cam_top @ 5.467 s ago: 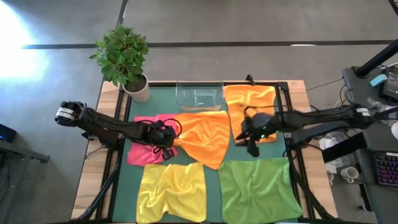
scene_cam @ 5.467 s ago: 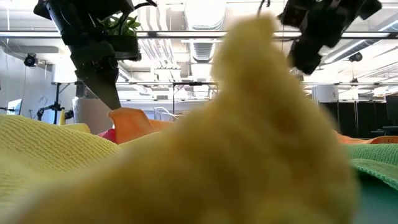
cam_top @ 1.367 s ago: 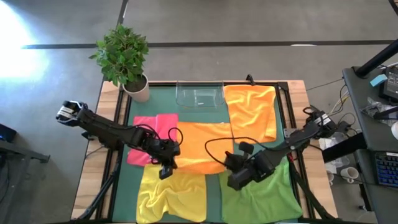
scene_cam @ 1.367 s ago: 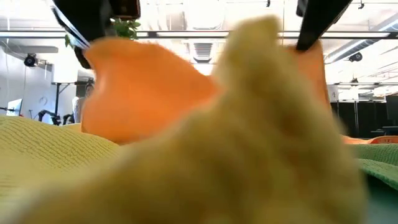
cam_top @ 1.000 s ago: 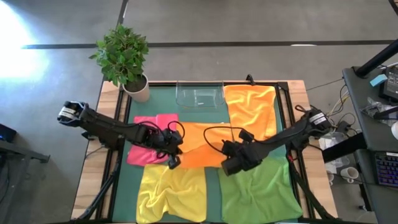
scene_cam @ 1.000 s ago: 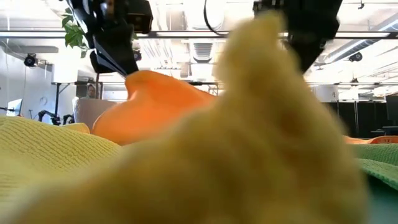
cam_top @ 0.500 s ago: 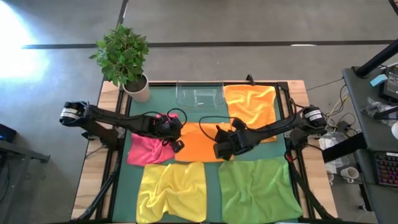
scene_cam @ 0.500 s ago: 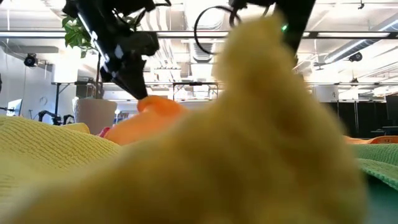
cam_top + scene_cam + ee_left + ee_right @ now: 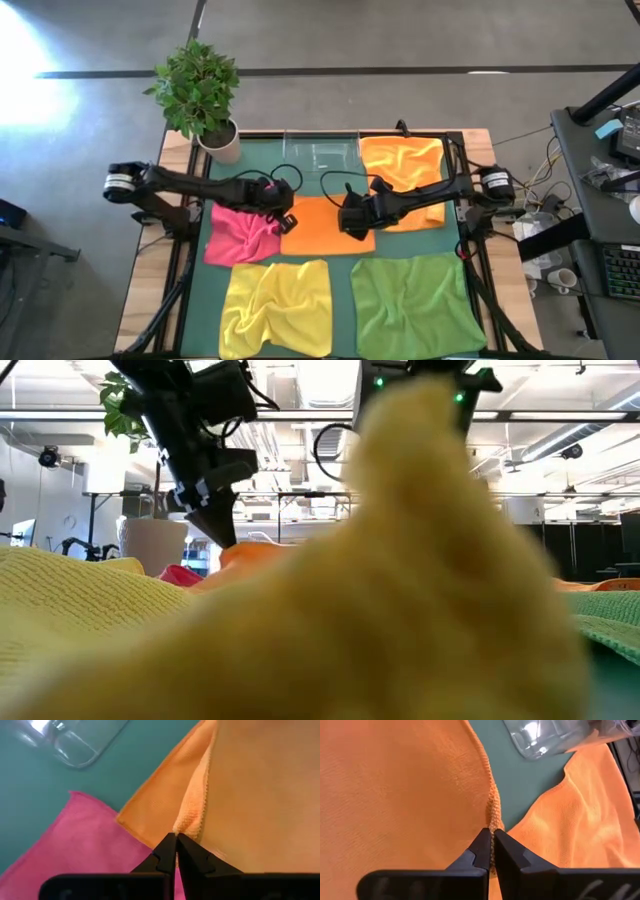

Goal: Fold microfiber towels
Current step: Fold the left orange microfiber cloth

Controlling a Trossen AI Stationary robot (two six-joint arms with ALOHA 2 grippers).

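Observation:
An orange towel (image 9: 322, 226) lies doubled over on the green mat's middle. My left gripper (image 9: 284, 213) is shut on its left corner and my right gripper (image 9: 349, 216) on its right corner. Around it lie a crumpled pink towel (image 9: 240, 233), a yellow towel (image 9: 275, 305), a green towel (image 9: 415, 305) and a second orange towel (image 9: 405, 172). In the low view the yellow towel (image 9: 420, 570) hides my right gripper, while my left gripper (image 9: 217, 525) stands over the orange towel (image 9: 255, 550). My left gripper pinches the orange towel's bunched hem at its left corner (image 9: 189, 817) between its two fingertips, coming slanting from above. The held corner sits low over the towel's lower layer; the rest lies on the mat. My right gripper pinches the orange towel's hemmed edge at its right corner (image 9: 493, 820) between its two fingertips, slanting down from above. The cloth spreads out slack from the fingers onto the layer below.
A clear plastic tray (image 9: 320, 152) stands at the mat's far edge, just beyond the folded towel. A potted plant (image 9: 200, 95) stands at the far left corner. Table-frame rails run along both sides of the mat (image 9: 340, 270).
Both grippers, now shut, have gone toward the table's far edge and down, drawing closer together. They have carried the orange towel's near edge over its far part, so the towel now lies folded over, shorter, clear of the yellow and green towels.

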